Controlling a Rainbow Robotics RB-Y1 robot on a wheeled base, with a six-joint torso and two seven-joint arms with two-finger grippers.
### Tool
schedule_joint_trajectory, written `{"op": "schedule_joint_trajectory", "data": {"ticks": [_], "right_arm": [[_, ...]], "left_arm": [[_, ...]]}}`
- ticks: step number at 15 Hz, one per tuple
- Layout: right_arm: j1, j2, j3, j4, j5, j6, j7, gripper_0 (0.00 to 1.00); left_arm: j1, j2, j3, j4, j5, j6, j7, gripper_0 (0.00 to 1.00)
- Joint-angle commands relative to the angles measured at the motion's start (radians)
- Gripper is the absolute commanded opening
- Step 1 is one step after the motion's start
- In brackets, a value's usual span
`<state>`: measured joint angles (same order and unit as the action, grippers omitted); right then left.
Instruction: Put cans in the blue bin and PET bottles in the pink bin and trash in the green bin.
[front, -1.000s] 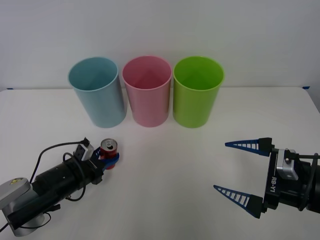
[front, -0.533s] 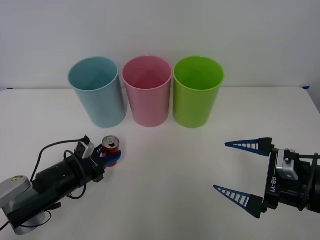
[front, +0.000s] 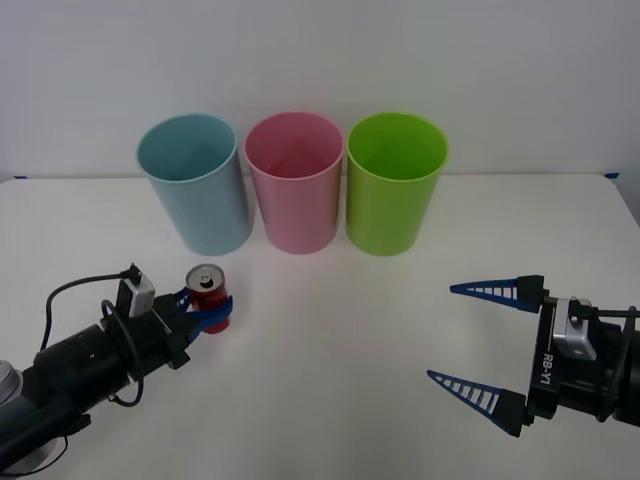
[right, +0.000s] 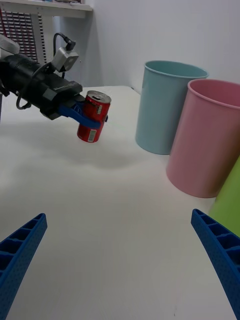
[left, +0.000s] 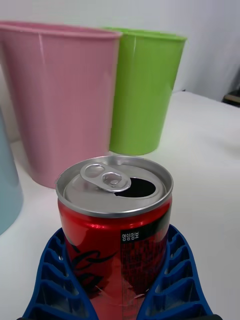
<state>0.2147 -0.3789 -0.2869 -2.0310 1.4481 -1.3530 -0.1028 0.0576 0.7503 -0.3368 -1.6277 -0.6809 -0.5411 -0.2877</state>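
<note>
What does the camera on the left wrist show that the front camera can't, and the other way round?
Left wrist view only: the can's silver top up close, its opening already punched, and the printed label. Front view only: the whole row with the blue bin, and the right gripper, fingers spread, over the table's right side. Shared: the red can between the left gripper's fingers, the pink bin and the green bin.

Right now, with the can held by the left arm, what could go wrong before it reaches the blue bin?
1. The red can is off the table and tilted in the left gripper; it may slip out.
2. Its top is open, so any leftover liquid might spill.
3. The blue bin is just beside the pink bin, whose rim is close by; a drop aimed off centre could land in pink, or the can could knock a rim.
</note>
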Motion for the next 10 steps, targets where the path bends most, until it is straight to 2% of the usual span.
{"op": "schedule_joint_trajectory", "data": {"ticks": [1, 4, 7, 10], "right_arm": [[0.0, 0.0, 0.0, 0.0, 0.0, 0.0, 0.0, 1.0], [0.0, 0.0, 0.0, 0.0, 0.0, 0.0, 0.0, 1.0], [0.0, 0.0, 0.0, 0.0, 0.0, 0.0, 0.0, 1.0], [0.0, 0.0, 0.0, 0.0, 0.0, 0.0, 0.0, 1.0]], "left_arm": [[0.047, -0.065, 0.139, -0.031, -0.144, -0.154, 0.16, 0.0], [0.076, -0.204, 0.326, -0.075, -0.33, -0.31, 0.331, 0.0], [0.119, -0.249, 0.395, -0.167, -0.368, -0.327, 0.44, 0.0], [0.18, -0.25, 0.458, -0.276, -0.376, -0.329, 0.542, 0.0]]}}
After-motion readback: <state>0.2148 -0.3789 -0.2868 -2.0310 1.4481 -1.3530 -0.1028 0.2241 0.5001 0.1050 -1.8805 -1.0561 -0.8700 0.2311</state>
